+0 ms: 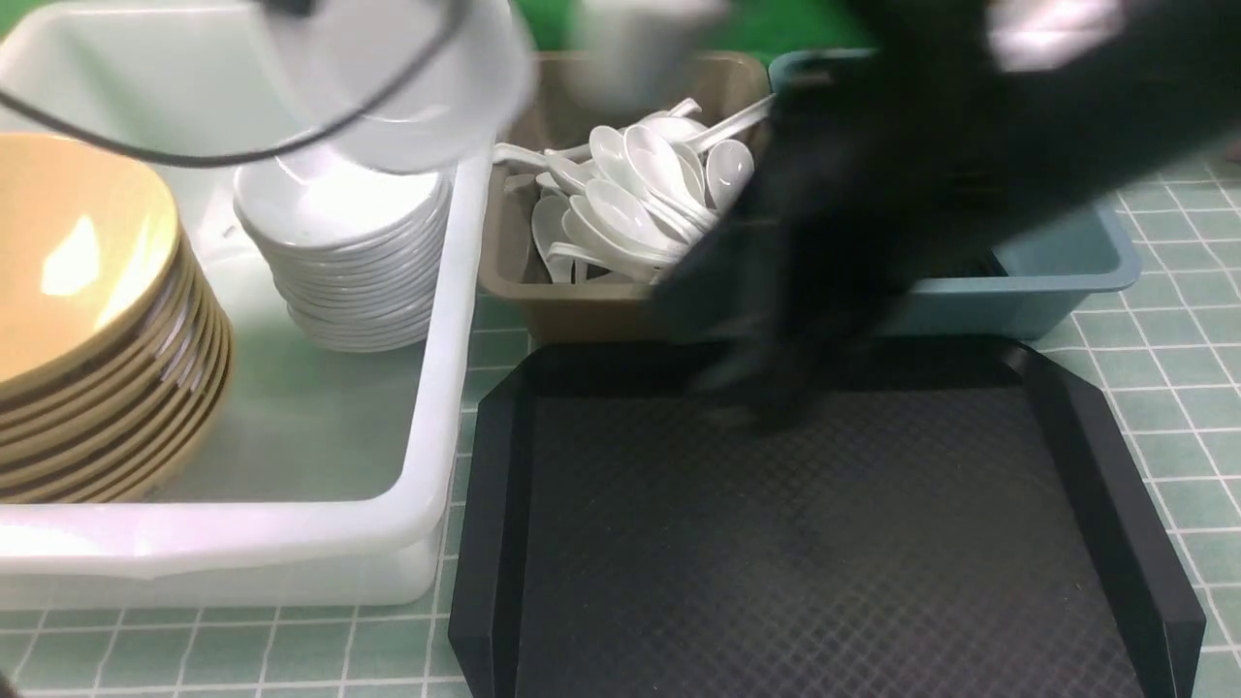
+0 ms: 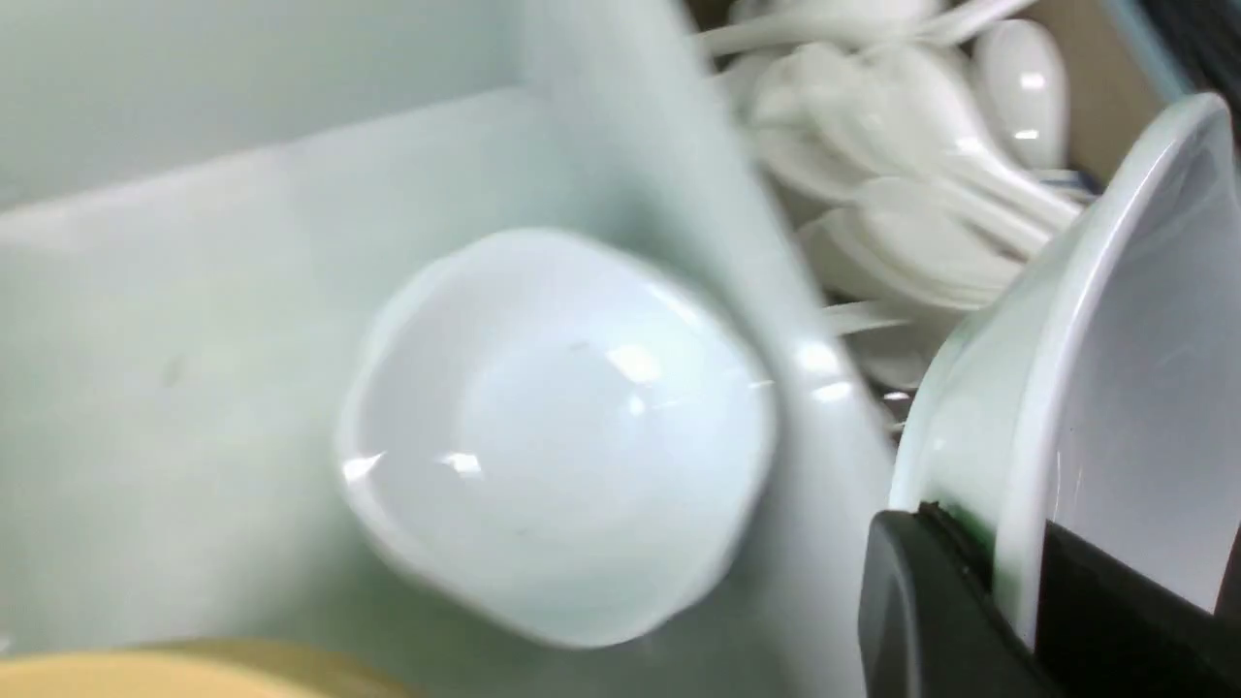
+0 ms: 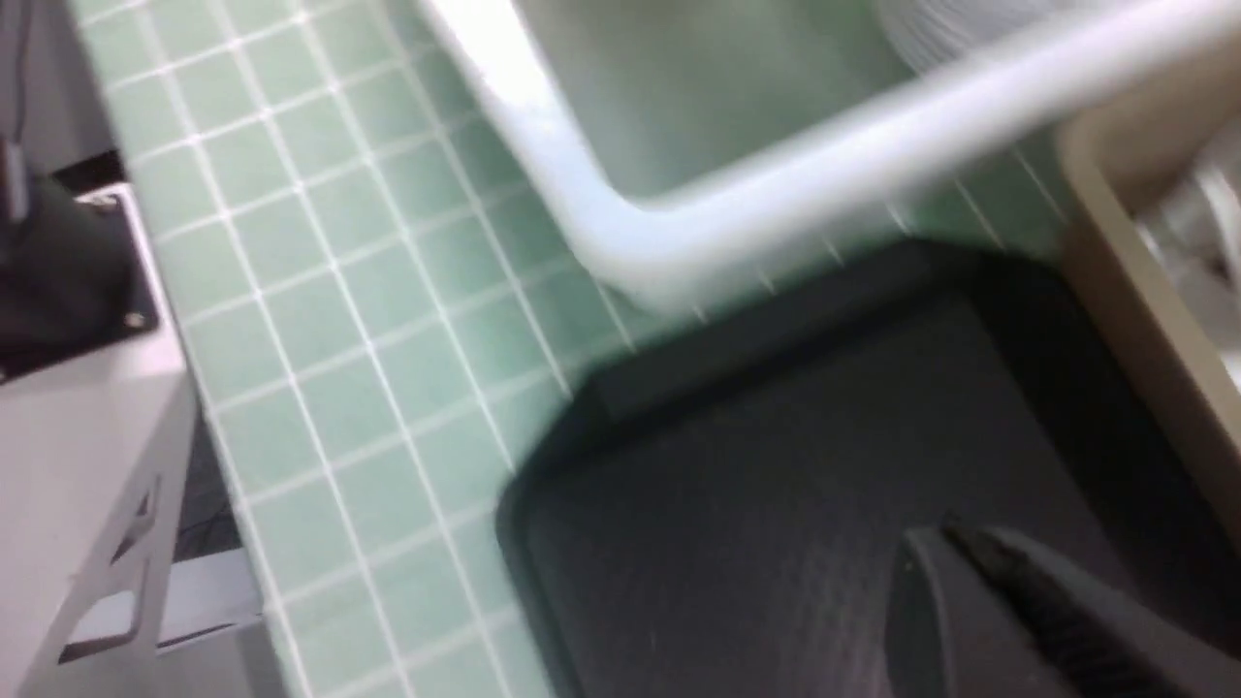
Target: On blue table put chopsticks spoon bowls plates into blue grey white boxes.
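On the left, the white tub (image 1: 456,291) holds stacked yellow bowls (image 1: 87,291) and white bowls (image 1: 349,262). Above that stack the left gripper (image 2: 1008,572) pinches the rim of a single bowl (image 2: 1115,339), tilted on edge. Next come the olive-grey box (image 1: 562,305) heaped with spoons (image 1: 640,194) and the blue-grey box (image 1: 1057,281), half hidden by the blurred right arm (image 1: 970,145). The right gripper (image 3: 960,572) hangs over the black tray (image 1: 824,543), jaws pressed together, with nothing seen between them.
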Robot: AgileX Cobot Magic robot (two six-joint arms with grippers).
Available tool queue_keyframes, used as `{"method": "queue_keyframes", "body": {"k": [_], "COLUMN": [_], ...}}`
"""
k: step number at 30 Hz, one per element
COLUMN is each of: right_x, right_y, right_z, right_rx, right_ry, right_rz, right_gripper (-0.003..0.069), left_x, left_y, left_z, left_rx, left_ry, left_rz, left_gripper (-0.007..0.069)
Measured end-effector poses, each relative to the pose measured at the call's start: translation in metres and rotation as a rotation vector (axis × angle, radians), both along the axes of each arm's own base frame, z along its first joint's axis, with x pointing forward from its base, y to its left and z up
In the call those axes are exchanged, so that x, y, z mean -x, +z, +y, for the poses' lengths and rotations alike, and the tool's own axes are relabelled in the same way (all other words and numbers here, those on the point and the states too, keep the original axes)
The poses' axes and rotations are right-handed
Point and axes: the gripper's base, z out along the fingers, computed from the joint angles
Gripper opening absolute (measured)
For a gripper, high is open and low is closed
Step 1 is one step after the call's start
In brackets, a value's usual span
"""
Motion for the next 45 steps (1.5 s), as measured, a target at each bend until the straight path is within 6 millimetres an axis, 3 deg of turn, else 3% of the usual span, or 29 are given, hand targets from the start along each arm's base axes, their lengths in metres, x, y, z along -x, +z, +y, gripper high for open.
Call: {"method": "queue_keyframes", "body": {"k": [6, 15, 18, 23, 28, 31, 33, 36, 38, 40, 41, 42, 45], "right_x": [-0.017, -0.032, -0.034, -0.035, -0.035, -0.035, -0.036, -0.039, -0.04, -0.039, -0.038, -0.036, -0.024], "right_y": [-0.002, -0.012, -0.011, -0.011, -0.011, -0.012, -0.012, -0.012, -0.011, -0.009, -0.008, -0.005, 0.006], "right_z": [0.044, 0.057, 0.056, 0.054, 0.053, 0.053, 0.051, 0.049, 0.045, 0.04, 0.039, 0.035, 0.018], "right_rx": [0.029, 0.079, 0.094, 0.114, 0.123, 0.131, 0.146, 0.169, 0.19, 0.211, 0.214, 0.223, 0.203], "right_ry": [0.042, 0.028, 0.022, 0.016, 0.016, 0.014, 0.007, -0.019, -0.048, -0.071, -0.075, -0.082, -0.102], "right_rz": [-0.058, -0.091, -0.106, -0.121, -0.117, -0.12, -0.136, -0.149, -0.158, -0.157, -0.157, -0.156, -0.16], "right_gripper": [0.0053, 0.0058, 0.0061, 0.0064, 0.0065, 0.0065, 0.0065, 0.0067, 0.0069, 0.0071, 0.0071, 0.0071, 0.0074], "left_x": [-0.021, -0.071, -0.079, -0.086, -0.087, -0.086, -0.083, -0.071, -0.059, -0.035, -0.032, -0.011, 0.03], "left_y": [-0.028, -0.092, -0.1, -0.114, -0.117, -0.109, -0.093, -0.057, -0.03, 0.008, 0.012, 0.036, 0.068], "left_z": [0.037, 0.042, 0.043, 0.044, 0.048, 0.049, 0.049, 0.047, 0.047, 0.045, 0.045, 0.043, 0.042], "left_rx": [-0.023, -0.034, -0.039, -0.071, -0.127, -0.134, -0.127, -0.108, -0.099, -0.091, -0.089, -0.088, -0.093], "left_ry": [0.078, 0.034, 0.028, 0.005, -0.005, 0.001, 0.013, 0.032, 0.045, 0.056, 0.056, 0.059, 0.066], "left_rz": [0.04, 0.105, 0.089, 0.107, 0.111, 0.102, 0.099, 0.066, 0.018, -0.064, -0.07, -0.129, -0.213], "left_gripper": [0.0006, 0.0008, 0.0017, 0.0106, 0.0302, 0.0409, 0.0483, 0.0496, 0.0485, 0.0441, 0.0422, 0.0369, 0.0225]}}
